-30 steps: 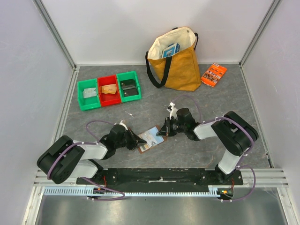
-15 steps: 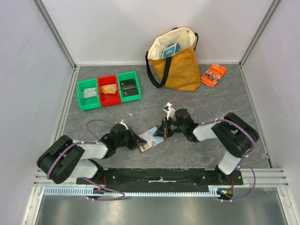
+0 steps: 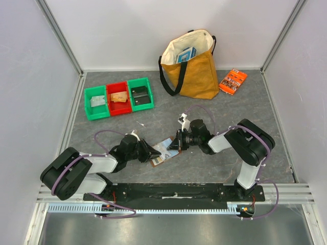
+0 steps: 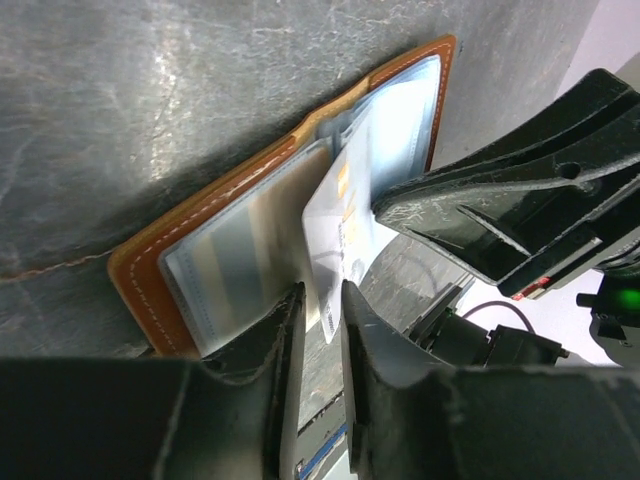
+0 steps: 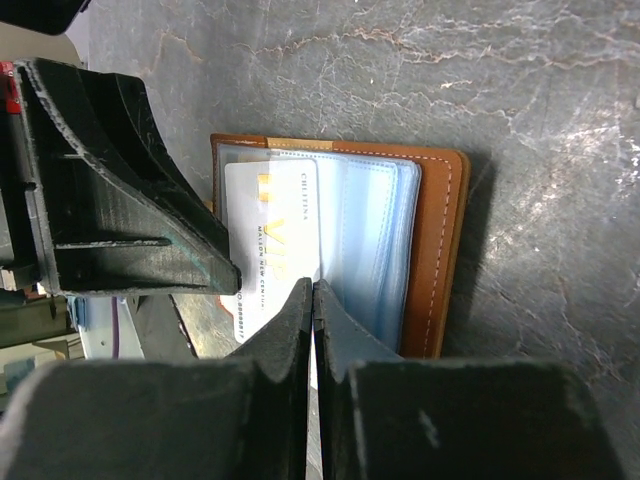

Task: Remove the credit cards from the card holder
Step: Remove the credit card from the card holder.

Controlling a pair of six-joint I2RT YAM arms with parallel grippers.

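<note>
The brown card holder (image 3: pixel 159 158) lies open on the table between my arms, with pale blue pockets inside (image 4: pixel 240 260) (image 5: pixel 440 250). A white credit card (image 4: pixel 345 230) with yellow lettering (image 5: pixel 270 240) sticks up out of its middle fold. My right gripper (image 3: pixel 177 143) (image 5: pixel 313 288) is shut on that card's edge. Its black fingers (image 4: pixel 470 215) show in the left wrist view. My left gripper (image 3: pixel 152 153) (image 4: pixel 322 300) rests on the holder's near page. Its jaws stand a narrow gap apart with part of the white card between them. Other cards stay hidden in the pockets.
Green (image 3: pixel 96 102), red (image 3: pixel 118 98) and green (image 3: pixel 140 93) bins stand at the back left. A yellow tote bag (image 3: pixel 191 66) and an orange packet (image 3: pixel 233 80) are at the back right. Walls close in the left, right and back sides.
My right gripper has moved a little left, onto the card holder. The left arm and the holder have stayed in place.
</note>
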